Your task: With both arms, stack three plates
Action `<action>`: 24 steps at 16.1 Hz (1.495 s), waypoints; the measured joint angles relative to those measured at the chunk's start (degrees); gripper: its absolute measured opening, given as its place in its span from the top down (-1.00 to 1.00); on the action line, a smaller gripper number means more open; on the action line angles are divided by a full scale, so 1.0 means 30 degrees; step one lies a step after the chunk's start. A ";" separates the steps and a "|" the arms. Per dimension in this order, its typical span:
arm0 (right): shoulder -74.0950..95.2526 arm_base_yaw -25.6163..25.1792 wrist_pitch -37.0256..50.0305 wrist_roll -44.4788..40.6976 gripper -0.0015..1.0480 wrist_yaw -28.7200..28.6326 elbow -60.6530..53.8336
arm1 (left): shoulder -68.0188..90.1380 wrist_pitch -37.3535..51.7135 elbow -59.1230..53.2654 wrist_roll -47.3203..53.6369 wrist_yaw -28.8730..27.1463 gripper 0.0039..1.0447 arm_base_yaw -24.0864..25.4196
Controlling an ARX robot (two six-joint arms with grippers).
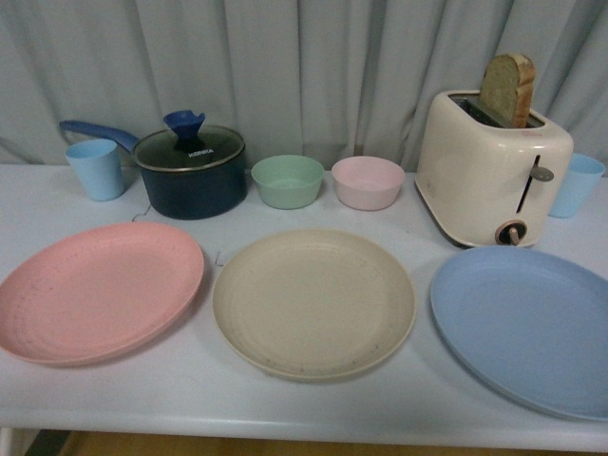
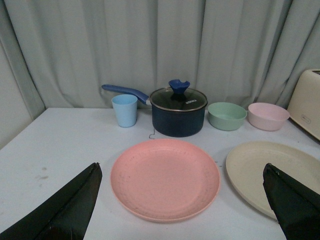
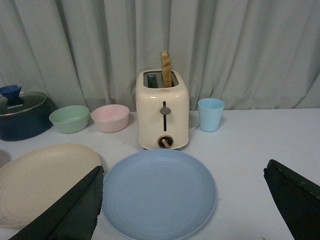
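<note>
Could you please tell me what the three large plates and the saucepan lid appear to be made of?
The pink plate, cream plate and blue plate look like matte plastic, possibly melamine: dull surfaces without glare and faint moulded rings. The saucepan lid looks like tinted glass with a metal rim: it is glossy and see-through. Its blue knob may be plastic.

White flat bench (image 1: 190, 404), level, carries everything. Round matte pink plate (image 2: 165, 180) lies flat just ahead of the left hand (image 2: 180, 212), in line with the gap between its spread fingers. Round matte blue plate (image 3: 159, 195) lies likewise ahead of the right hand (image 3: 182, 210). Round matte cream-beige plate (image 1: 313, 302) sits between the two hands, touching neither neighbour.

Farther beyond the left hand: pale blue plastic cup (image 1: 95, 169), dark blue lidded saucepan (image 1: 190, 180), small green bowl (image 1: 287, 180), small pink bowl (image 1: 368, 182). Farther beyond the right hand: cream two-slot toaster (image 3: 162, 117), second pale blue cup (image 3: 210, 114).
</note>
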 joint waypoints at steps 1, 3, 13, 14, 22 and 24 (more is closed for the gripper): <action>0.0000 0.0000 0.0000 0.0000 -0.87 0.0000 0.0000 | 0.0000 0.0000 0.0000 0.0000 0.0000 -0.88 0.0000; 0.0000 0.0000 0.0000 0.0000 -0.87 0.0000 0.0000 | 0.0000 0.0000 0.0000 0.0000 0.0000 -0.88 0.0000; 0.0000 0.0000 0.0000 0.0000 -0.87 0.0000 0.0000 | 0.0000 0.0000 0.0000 0.0000 0.0000 -0.88 0.0000; 0.0000 0.0000 0.0000 0.0000 -0.87 0.0000 0.0000 | 0.0000 0.0000 0.0000 0.0000 0.0000 -0.88 0.0000; 0.0007 -0.0007 -0.0022 0.0000 -0.87 -0.0007 0.0000 | 1.1045 -0.2339 0.5377 -0.1421 -0.8065 -0.88 -0.2965; 0.0000 0.0007 0.0000 0.0000 -0.87 -0.0007 0.0000 | 1.5832 -0.0794 0.7854 -0.0430 -0.6339 -0.88 -0.2113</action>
